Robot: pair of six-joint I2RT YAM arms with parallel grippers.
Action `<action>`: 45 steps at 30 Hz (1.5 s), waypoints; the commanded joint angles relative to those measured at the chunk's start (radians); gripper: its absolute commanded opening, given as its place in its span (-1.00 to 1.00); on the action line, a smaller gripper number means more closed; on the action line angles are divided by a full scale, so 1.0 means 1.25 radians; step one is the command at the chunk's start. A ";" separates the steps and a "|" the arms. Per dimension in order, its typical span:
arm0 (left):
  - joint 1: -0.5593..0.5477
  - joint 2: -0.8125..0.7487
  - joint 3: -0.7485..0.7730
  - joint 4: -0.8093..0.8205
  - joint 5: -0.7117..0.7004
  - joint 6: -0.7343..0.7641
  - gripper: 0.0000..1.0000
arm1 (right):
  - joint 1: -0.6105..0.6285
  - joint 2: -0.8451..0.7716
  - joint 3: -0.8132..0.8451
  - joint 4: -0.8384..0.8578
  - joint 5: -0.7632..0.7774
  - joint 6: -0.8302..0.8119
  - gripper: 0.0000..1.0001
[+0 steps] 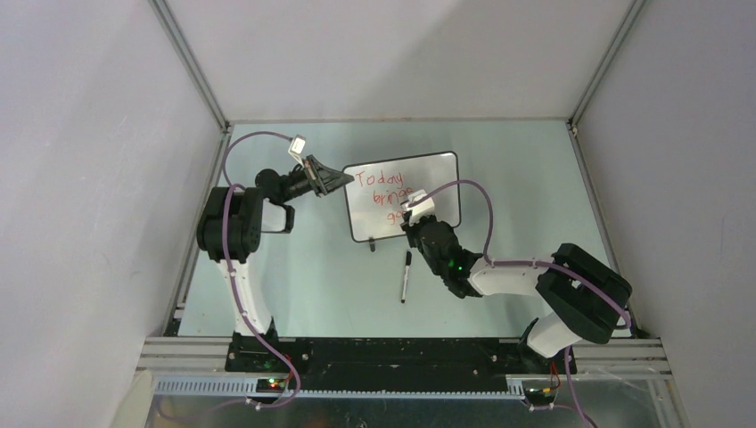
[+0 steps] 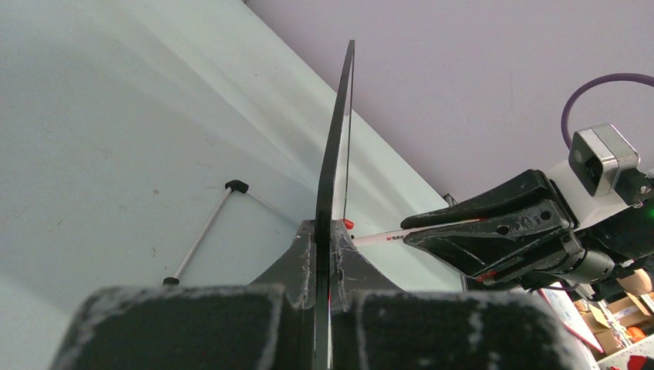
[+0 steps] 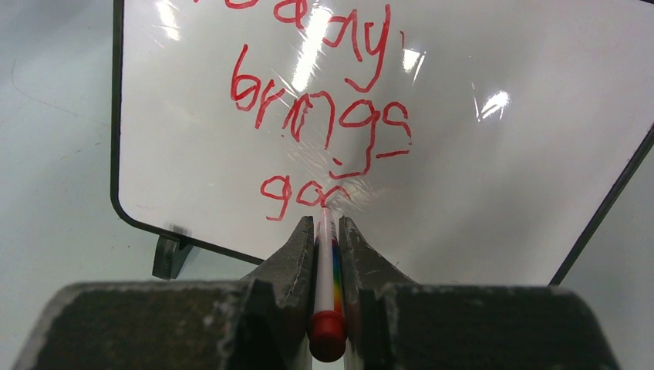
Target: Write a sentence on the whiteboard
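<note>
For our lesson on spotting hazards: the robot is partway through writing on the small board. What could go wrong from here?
1. The left gripper pinches the whiteboard by one edge only; pressure from the marker could swing or tip it.
2. The right gripper sits close over the red writing and might smear it.
3. A loose pen lies on the table near the board; it could get knocked away.
</note>
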 commanded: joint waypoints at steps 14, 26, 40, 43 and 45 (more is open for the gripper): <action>0.006 -0.011 0.004 0.038 0.003 0.020 -1.00 | 0.003 -0.025 0.020 -0.007 0.089 -0.024 -1.00; 0.006 -0.011 0.004 0.038 0.002 0.020 -1.00 | 0.000 -0.012 0.020 0.055 0.069 -0.037 -1.00; 0.006 -0.011 0.004 0.038 0.002 0.020 -1.00 | -0.001 0.002 0.031 0.058 0.042 -0.025 -1.00; 0.006 -0.011 0.004 0.038 0.002 0.020 -1.00 | -0.002 0.004 0.031 0.057 0.043 -0.025 -1.00; 0.006 -0.011 0.004 0.038 0.002 0.020 -1.00 | -0.002 0.005 0.031 0.056 0.048 -0.024 -1.00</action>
